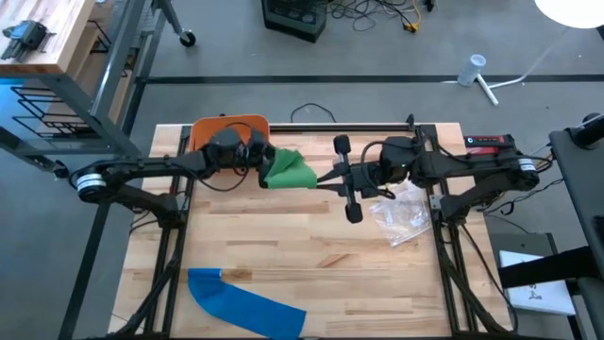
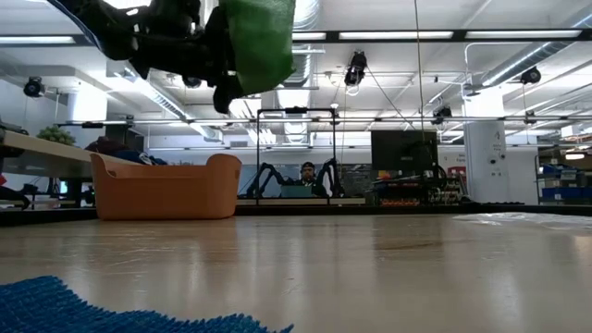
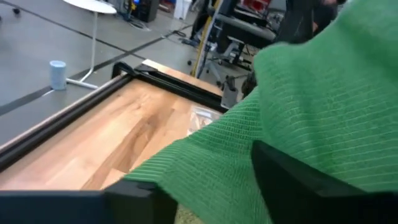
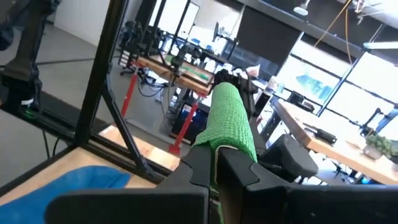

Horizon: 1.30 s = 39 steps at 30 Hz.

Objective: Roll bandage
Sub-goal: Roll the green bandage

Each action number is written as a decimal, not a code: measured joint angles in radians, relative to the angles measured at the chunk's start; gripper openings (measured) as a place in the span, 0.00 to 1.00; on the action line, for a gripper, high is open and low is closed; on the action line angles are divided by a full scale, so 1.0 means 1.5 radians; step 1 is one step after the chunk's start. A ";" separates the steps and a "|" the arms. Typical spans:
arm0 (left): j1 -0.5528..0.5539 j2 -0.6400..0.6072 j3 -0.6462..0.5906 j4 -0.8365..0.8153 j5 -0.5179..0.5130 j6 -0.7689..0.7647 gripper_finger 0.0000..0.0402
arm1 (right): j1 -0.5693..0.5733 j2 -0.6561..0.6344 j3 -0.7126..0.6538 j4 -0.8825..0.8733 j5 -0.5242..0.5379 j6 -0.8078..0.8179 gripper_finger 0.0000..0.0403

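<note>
Clearly the green bandage [image 1: 289,171] is hanging in the air above the table's [image 1: 311,255] far edge, between both arms. It is looking light, soft and floppy, best pinched at an end. The right gripper [image 4: 214,163] is clamping its strip; the left gripper's [image 1: 261,162] fingers are standing apart around the bunched part. An orange basket [image 2: 164,188] is sitting at the far left corner, its contents hidden.

ribbed green cloth bandage [image 1: 289,170], smooth wood table [image 1: 311,246]
</note>
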 joint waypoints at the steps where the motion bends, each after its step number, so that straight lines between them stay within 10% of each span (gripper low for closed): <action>1: 0.006 -0.010 0.000 -0.002 0.000 -0.005 0.53 | 0.000 -0.002 0.000 -0.007 0.000 0.000 0.01; 13: 0.070 -0.101 0.001 -0.051 0.017 -0.095 0.75 | 0.002 -0.019 0.000 -0.060 -0.001 0.020 0.01; 31: 0.157 -0.019 0.000 0.087 0.081 -0.356 0.75 | 0.050 -0.014 0.000 -0.172 -0.036 0.076 0.01; 39: 0.199 0.002 -0.001 0.068 0.102 -0.274 0.79 | 0.095 -0.013 -0.001 -0.237 -0.035 0.117 0.01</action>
